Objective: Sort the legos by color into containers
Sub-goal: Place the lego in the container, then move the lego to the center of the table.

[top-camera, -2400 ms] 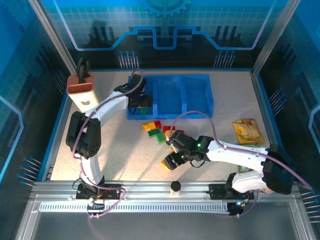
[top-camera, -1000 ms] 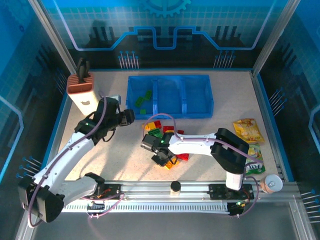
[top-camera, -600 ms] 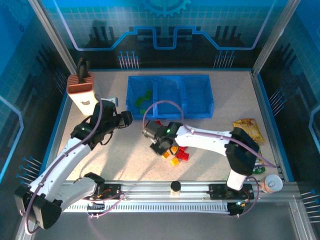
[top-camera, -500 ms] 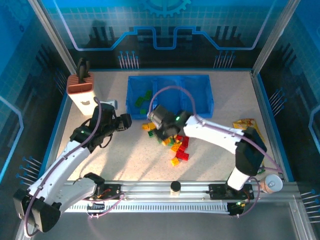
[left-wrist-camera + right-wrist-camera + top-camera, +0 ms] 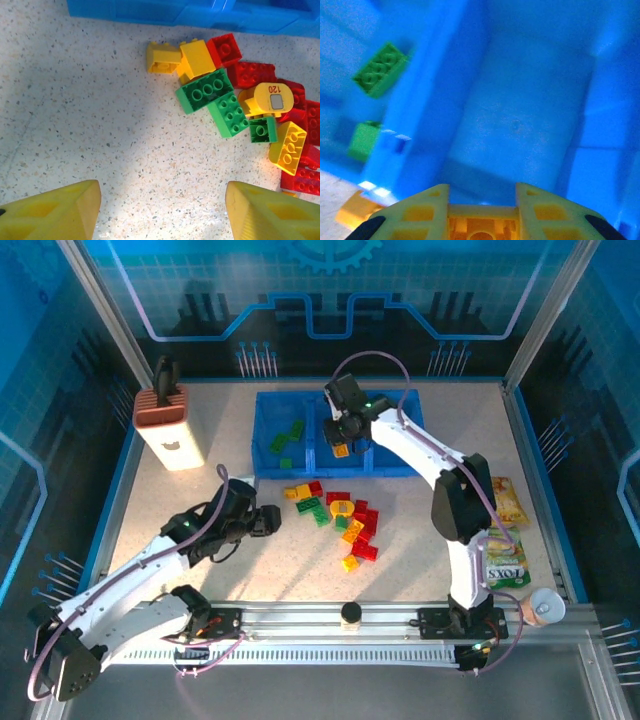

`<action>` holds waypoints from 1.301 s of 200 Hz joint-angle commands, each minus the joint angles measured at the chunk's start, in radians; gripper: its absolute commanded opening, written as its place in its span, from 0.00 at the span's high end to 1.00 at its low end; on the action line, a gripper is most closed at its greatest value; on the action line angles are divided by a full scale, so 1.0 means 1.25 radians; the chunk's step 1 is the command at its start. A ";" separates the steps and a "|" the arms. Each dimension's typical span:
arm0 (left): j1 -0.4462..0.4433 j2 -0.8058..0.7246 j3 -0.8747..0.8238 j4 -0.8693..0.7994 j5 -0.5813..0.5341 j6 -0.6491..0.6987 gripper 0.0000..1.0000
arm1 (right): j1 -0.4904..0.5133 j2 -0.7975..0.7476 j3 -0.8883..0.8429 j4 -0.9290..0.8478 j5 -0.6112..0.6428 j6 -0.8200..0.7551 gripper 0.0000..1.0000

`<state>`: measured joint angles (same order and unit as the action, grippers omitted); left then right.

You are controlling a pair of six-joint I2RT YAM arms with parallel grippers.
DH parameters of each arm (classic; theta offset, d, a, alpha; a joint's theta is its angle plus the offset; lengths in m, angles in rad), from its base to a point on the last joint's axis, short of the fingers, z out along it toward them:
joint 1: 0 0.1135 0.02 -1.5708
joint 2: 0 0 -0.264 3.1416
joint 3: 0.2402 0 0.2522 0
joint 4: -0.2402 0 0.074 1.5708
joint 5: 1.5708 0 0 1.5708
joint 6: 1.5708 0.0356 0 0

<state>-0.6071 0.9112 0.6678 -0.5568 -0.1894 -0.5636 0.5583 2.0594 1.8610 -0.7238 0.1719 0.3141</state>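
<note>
The legos lie as a loose pile [image 5: 340, 520] of red, green and yellow-orange bricks in front of the blue tray [image 5: 400, 468], whose three compartments are the containers. Three green bricks [image 5: 291, 432] lie in the left compartment. My right gripper [image 5: 345, 435] hangs over the middle compartment [image 5: 520, 120], shut on a yellow-orange brick [image 5: 480, 225]. My left gripper [image 5: 268, 522] stands open just left of the pile. Only bare table shows between its yellow fingers [image 5: 50, 212], and a green brick [image 5: 205, 90] lies ahead of them.
A white and brown knife block [image 5: 168, 425] stands at the far left. A yellow snack bag [image 5: 497, 502] and a second packet [image 5: 503, 565] lie on the right, beside the right arm. A white-capped cup [image 5: 541, 605] sits at the near right corner.
My right gripper rose from the pile with the yellow-orange brick and swung back over the tray's middle compartment. The left arm drew nearer, to the pile's left.
</note>
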 commanded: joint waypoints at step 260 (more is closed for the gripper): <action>0.111 0.538 0.194 0.240 0.053 0.035 0.36 | 0.043 -0.651 -0.696 0.218 0.001 0.133 0.37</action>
<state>-0.4812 1.5379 0.8608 -0.2794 -0.1497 -0.5510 0.6079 1.3148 1.0653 -0.5102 0.1684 0.4236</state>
